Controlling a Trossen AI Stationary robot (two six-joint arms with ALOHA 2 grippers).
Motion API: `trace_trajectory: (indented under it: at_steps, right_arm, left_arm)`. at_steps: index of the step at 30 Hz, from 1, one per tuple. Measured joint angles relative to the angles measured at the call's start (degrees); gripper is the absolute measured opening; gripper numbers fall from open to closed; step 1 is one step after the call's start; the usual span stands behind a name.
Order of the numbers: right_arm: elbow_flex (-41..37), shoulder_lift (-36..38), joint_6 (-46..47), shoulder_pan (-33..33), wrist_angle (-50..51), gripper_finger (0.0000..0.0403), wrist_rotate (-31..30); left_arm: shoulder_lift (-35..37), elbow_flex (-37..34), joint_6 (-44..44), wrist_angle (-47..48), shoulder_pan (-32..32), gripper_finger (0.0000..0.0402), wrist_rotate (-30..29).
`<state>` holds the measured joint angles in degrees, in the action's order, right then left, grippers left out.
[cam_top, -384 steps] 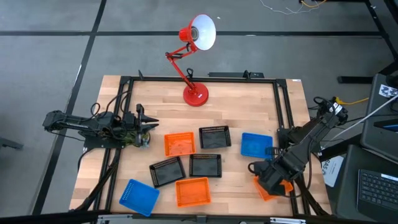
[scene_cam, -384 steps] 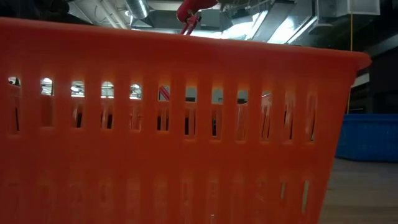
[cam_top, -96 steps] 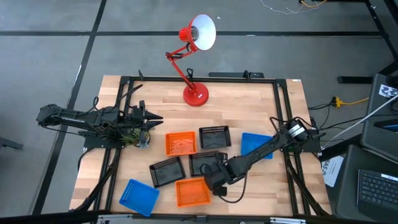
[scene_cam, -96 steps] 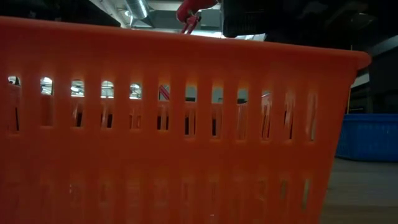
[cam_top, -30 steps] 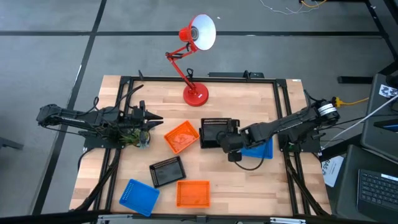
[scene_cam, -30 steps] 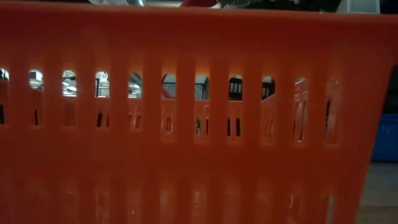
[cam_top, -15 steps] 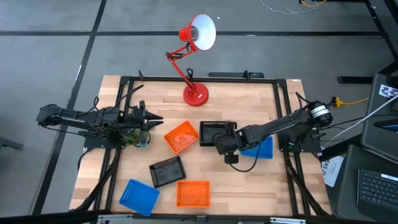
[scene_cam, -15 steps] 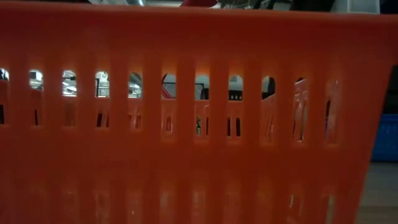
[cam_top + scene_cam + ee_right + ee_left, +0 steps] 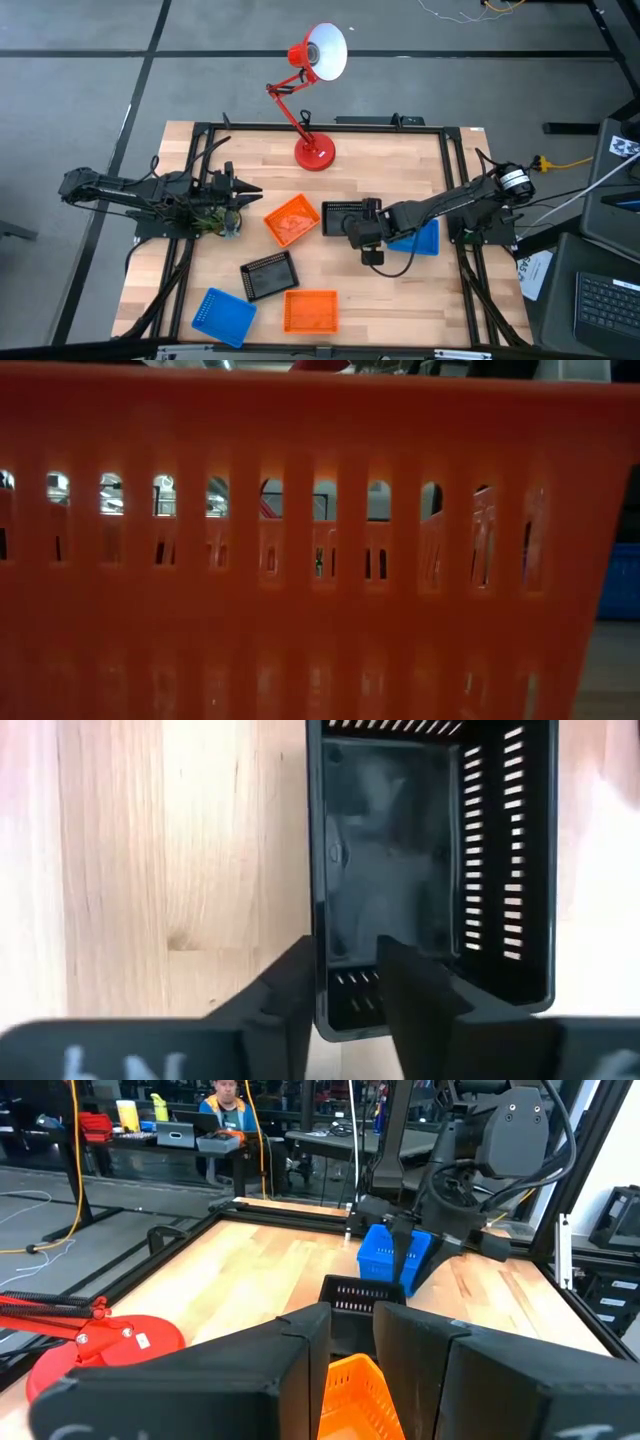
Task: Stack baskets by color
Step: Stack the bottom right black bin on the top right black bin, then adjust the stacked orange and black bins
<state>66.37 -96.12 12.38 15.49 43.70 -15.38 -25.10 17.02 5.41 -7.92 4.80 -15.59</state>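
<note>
Loose on the wooden table lie a tilted orange basket [image 9: 292, 220], a black basket [image 9: 268, 275], a second orange basket [image 9: 310, 310] and a blue basket [image 9: 222, 315]. Another blue basket [image 9: 420, 238] lies partly under my right arm. My right gripper [image 9: 345, 958] points steeply down over another black basket [image 9: 430, 870] in the middle of the table [image 9: 345, 212]. Its fingers are open and straddle the corner of that basket's near end. My left gripper [image 9: 352, 1340] hovers level at the table's left side [image 9: 250, 190], open and holding nothing.
A red desk lamp [image 9: 312, 150] stands at the far middle of the table. A black frame rail [image 9: 455, 190] runs around the work area. In the low view, the wall of an orange basket [image 9: 300, 560] fills almost everything. Bare wood lies at the near right.
My right arm has moved well toward the table's left edge above the black basket in the middle and tipped a little. That basket has moved farther back. The left arm has kept still.
</note>
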Motion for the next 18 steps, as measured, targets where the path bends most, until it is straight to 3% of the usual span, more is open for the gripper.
trace_trajectory:
  at_steps: [6, 13, 18]
  right_arm:
    - [3.19, 0.03, -2.02, 0.0, -3.09, 0.013, -0.18]
    - [4.15, 0.04, -12.52, -1.18, -18.54, 0.0122, -8.36]
    - [9.88, 0.31, -6.34, -1.38, -7.28, 0.0114, -16.11]
  left_arm:
    - [-0.02, 0.0, -0.01, -0.01, -0.01, 0.0073, 0.0]
    - [-0.02, 0.0, 2.9, 0.0, 0.0, 0.0073, 0.04]
    - [-5.63, -0.02, 12.33, -4.1, 0.31, 0.0073, 3.24]
